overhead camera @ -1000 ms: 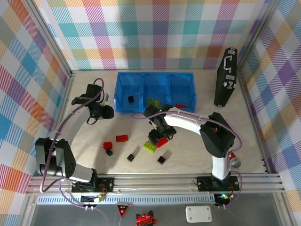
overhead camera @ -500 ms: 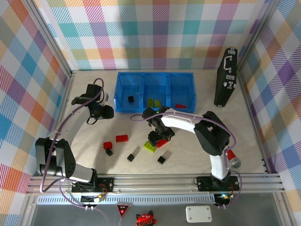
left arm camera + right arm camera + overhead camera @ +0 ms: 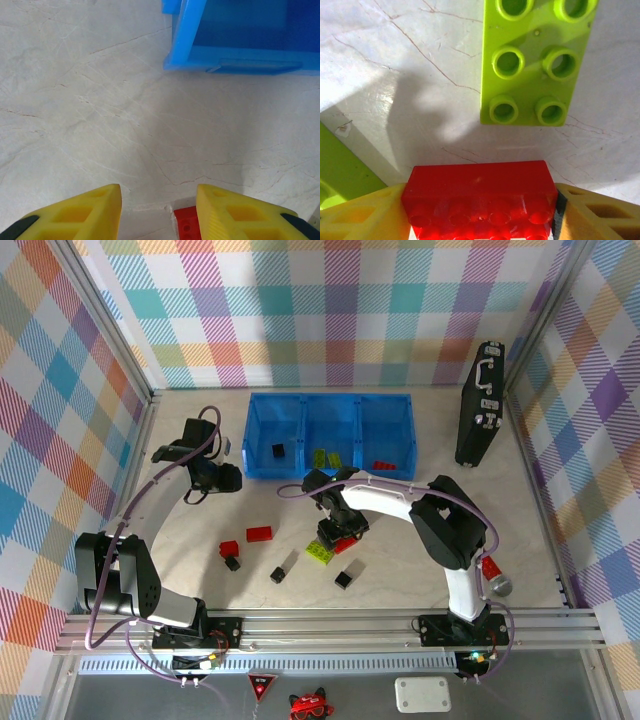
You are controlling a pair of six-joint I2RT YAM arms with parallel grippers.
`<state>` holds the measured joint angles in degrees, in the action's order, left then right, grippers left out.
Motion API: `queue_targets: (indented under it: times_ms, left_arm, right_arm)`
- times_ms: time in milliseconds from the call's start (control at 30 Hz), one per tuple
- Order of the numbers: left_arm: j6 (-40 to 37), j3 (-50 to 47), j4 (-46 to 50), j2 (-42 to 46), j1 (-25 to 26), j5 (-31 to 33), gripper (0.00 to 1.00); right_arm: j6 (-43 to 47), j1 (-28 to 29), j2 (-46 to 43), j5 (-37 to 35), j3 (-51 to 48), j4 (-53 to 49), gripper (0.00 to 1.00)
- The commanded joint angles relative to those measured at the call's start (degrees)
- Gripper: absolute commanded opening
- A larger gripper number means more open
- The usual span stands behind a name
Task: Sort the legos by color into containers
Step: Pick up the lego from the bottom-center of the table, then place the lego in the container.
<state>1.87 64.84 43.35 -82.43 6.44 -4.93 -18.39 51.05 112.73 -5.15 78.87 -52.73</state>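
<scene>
My right gripper (image 3: 345, 536) (image 3: 480, 212) is low over the table middle, its yellow fingers (image 3: 365, 217) pressed on both ends of a red lego (image 3: 480, 195). A lime-green lego (image 3: 535, 65) (image 3: 320, 552) lies just beyond it. Two more red legos (image 3: 259, 533) and three black ones (image 3: 278, 575) are scattered on the table. The blue containers (image 3: 330, 397) hold a black lego (image 3: 278, 451) on the left, green ones (image 3: 322, 457) in the middle and red ones (image 3: 384, 466) on the right. My left gripper (image 3: 228, 478) (image 3: 159, 200) hovers open beside the bin's left corner (image 3: 240, 55).
A tall black case (image 3: 480, 405) stands at the back right. A red strip (image 3: 492, 568) peeks out by the right arm's base. A small red piece (image 3: 186, 226) shows low against the left gripper's right finger; what it is I cannot tell.
The right gripper's jaws have closed in onto the red lego, and the arm has come down slightly. The left arm has not moved.
</scene>
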Motion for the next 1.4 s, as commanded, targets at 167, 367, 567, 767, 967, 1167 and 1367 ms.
queue_targets:
  times_ms: [167,367,567,767,967,1167,1367]
  left_arm:
    - [-0.51,0.02,0.42,0.26,-0.70,0.01,0.44]
    - [-0.51,-0.05,0.42,0.51,-0.73,0.36,0.43]
    - [-0.51,-0.06,0.42,0.60,-0.81,0.45,0.44]
    - [-0.61,-0.06,0.46,0.69,-0.81,0.31,0.43]
    - [-0.61,-0.15,0.33,1.01,-0.81,0.44,0.43]
    - [-0.62,-0.15,0.41,1.12,-0.77,0.18,0.44]
    - [-0.69,-0.15,0.33,1.31,-0.81,0.02,0.44]
  right_arm:
    - [-0.81,0.46,-0.70,-0.65,1.05,-1.59,0.63]
    - [-1.12,0.46,-1.85,-1.09,1.38,-2.59,0.63]
    - [-1.82,-1.00,-4.49,-1.53,2.09,-4.46,0.64]
    - [-0.95,-4.38,-8.20,-2.21,2.56,-6.27,0.64]
    - [0.04,-9.85,-11.10,-2.10,4.37,-7.38,0.64]
    - [0.96,-16.15,-10.92,-2.02,9.01,-7.48,0.63]
    - [1.96,-22.15,-6.95,-1.79,16.37,-7.64,0.63]
